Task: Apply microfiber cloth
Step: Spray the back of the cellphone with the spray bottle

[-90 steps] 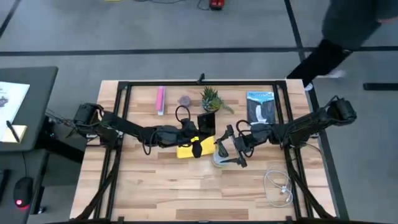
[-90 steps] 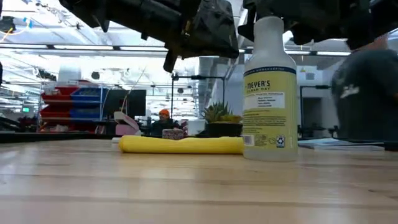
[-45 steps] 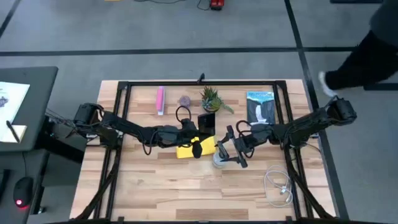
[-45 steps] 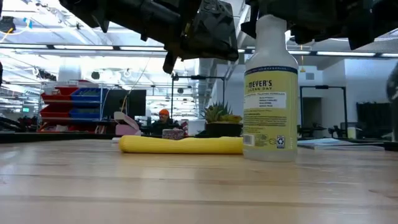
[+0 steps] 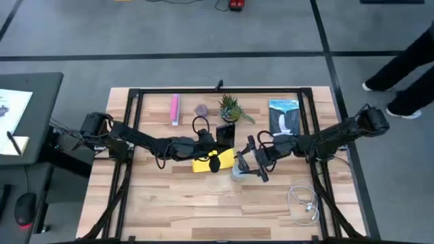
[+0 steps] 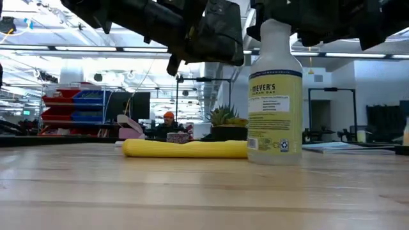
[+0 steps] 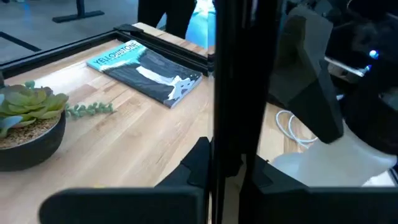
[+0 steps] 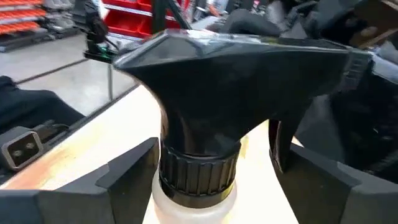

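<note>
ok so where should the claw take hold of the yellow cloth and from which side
Probably from straight above, at the bare edge of the microfiber cloth. It lies flat and folded on the table, so a downward pinch on the fold should lift it. The spray bottle crowds one side, so the far edge looks safer.

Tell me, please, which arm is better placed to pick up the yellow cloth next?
The left. Its gripper hovers directly over the microfiber cloth, while the right gripper is occupied around the spray bottle neck.
</note>
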